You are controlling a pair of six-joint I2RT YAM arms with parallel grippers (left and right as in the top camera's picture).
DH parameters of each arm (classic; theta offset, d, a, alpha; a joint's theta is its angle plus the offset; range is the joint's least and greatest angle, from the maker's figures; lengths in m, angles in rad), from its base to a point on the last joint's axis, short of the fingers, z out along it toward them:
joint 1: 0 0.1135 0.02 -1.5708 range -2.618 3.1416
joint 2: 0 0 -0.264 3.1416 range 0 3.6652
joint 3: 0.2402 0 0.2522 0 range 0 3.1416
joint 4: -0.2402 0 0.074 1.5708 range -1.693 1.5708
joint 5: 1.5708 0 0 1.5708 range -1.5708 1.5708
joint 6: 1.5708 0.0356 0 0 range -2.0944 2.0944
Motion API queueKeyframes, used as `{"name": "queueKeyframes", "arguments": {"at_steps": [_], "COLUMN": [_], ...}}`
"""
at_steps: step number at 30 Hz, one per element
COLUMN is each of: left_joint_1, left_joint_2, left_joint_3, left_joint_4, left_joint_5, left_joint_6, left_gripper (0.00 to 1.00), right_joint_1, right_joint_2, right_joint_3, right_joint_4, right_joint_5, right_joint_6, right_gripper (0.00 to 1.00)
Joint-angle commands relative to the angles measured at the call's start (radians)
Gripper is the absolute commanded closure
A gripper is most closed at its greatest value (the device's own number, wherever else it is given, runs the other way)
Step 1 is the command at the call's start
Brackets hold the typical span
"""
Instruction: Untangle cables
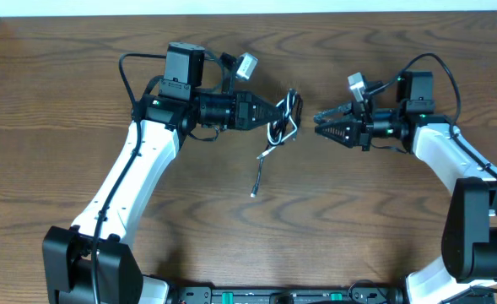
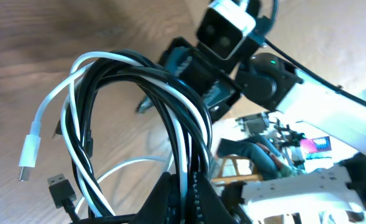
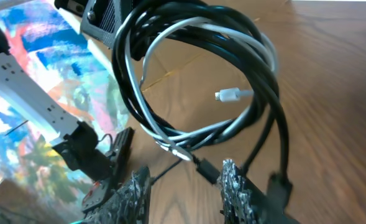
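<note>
Between both jaws: cables (image 1: 289, 118) | left jaws clamp them | right jaws parted, nearby

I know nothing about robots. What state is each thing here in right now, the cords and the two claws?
cables: one black, one white, coiled together in a tangle, white plug end hanging free.
left claw: shut on the cables.
right claw: open, empty, just short of the cables.

Brightly, evenly lit, with faint soft shadows on the counter (image 1: 62, 84). Blurred near the wrist views' bottom edges, perhaps from closeness.
</note>
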Motion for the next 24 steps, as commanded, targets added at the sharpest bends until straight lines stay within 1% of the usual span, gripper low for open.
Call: {"name": "queueKeyframes", "arguments": {"at_steps": [1,7,16,24], "left_joint_1": [-0.012,-0.031,-0.031,-0.031], "left_joint_2": [-0.006,-0.006,-0.006,-0.006], "left_joint_3": [0.008,-0.008,-0.011,-0.011], "left_joint_4": [0.001,-0.002,-0.003,-0.003], "left_joint_5": [0.07,0.068,0.068,0.068], "left_joint_6": [-0.008,-0.008,-0.008,-0.008], "left_gripper": [0.92,0.93,0.92,0.93], "right_joint_1": [0.035,0.066,0.08,0.093], "right_joint_2": [-0.006,-0.006,-0.006,-0.006], "right_joint_3": [0.002,0.002,0.002,0.002], "right_joint_4": [0.002,0.018,0.017,0.017], "right_joint_5": [-0.037,-0.037,-0.038,-0.038], "right_joint_6": [-0.018,-0.018,-0.017,-0.017], "right_gripper": [0.66,0.64,0.64,0.62]}}
